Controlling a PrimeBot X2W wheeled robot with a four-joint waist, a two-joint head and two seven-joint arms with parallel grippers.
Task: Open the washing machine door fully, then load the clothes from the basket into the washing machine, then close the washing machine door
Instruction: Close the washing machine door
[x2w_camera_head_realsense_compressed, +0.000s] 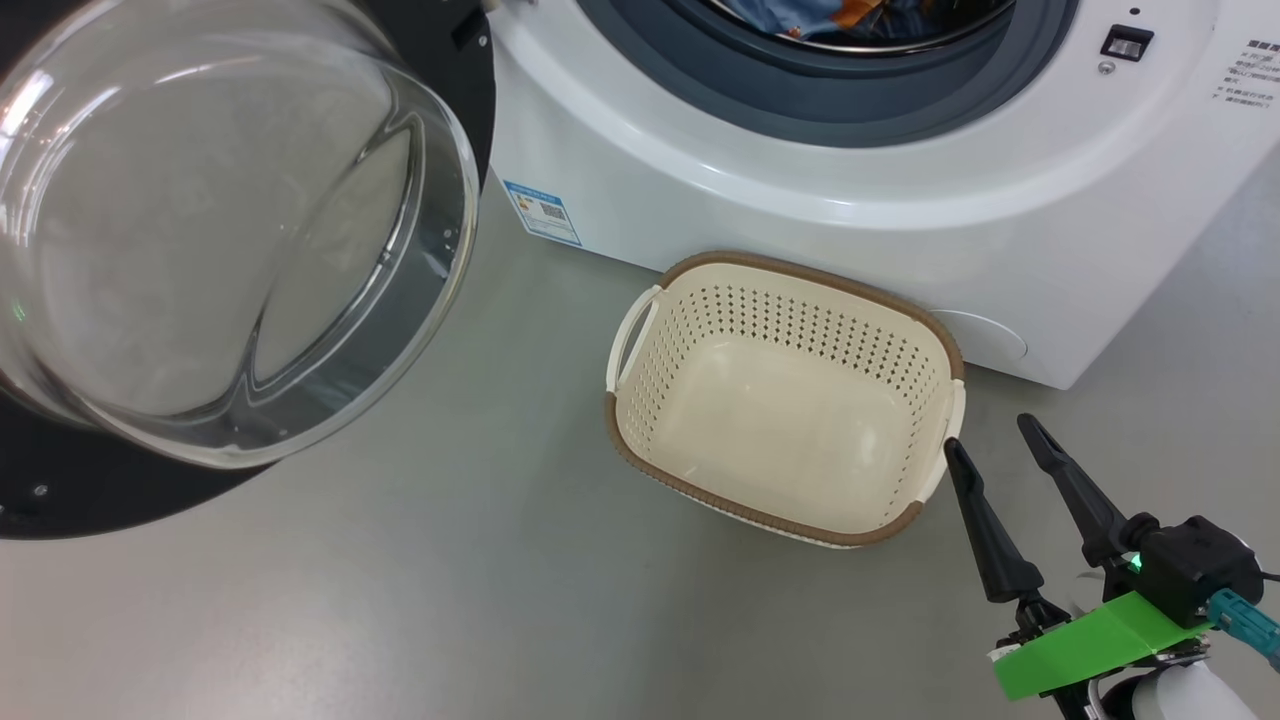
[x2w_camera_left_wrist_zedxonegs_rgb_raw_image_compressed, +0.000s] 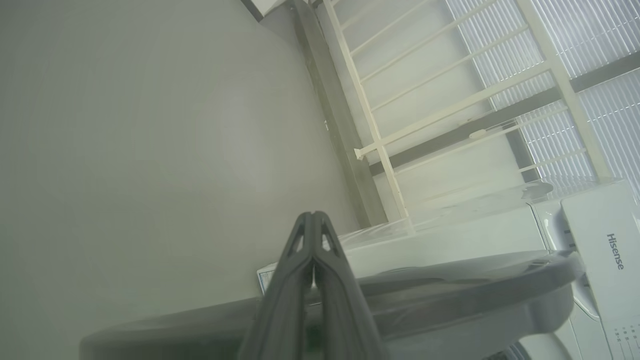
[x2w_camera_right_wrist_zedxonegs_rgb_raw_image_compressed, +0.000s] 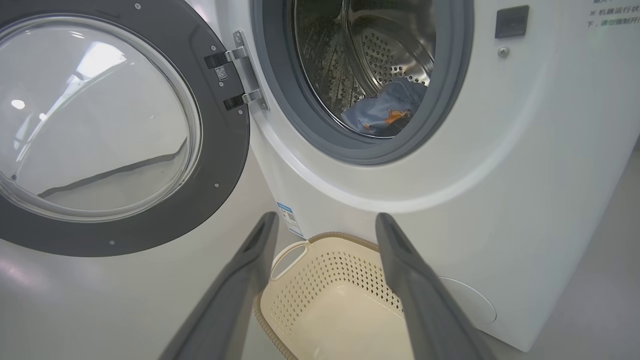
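Right tool (x2w_camera_head_realsense_compressed: 988, 432): low at my right, fingers spread wide with nothing between them, tips just beside the basket's near right corner.
Left tool (x2w_camera_left_wrist_zedxonegs_rgb_raw_image_compressed: 312, 216): fingers pressed together, gripping nothing. The door's dark rim lies behind them, and I cannot tell if they touch it.
Basket (x2w_camera_head_realsense_compressed: 780, 310): upright on the floor (x2w_camera_head_realsense_compressed: 450, 600), empty, close against the machine's front.
Washing machine door (x2w_camera_head_realsense_compressed: 230, 230): stands wide open at my left.
Washing machine (x2w_camera_head_realsense_compressed: 800, 200): drum mouth uncovered.
Clothes (x2w_camera_right_wrist_zedxonegs_rgb_raw_image_compressed: 385, 112): light blue with orange print, lying in the drum.
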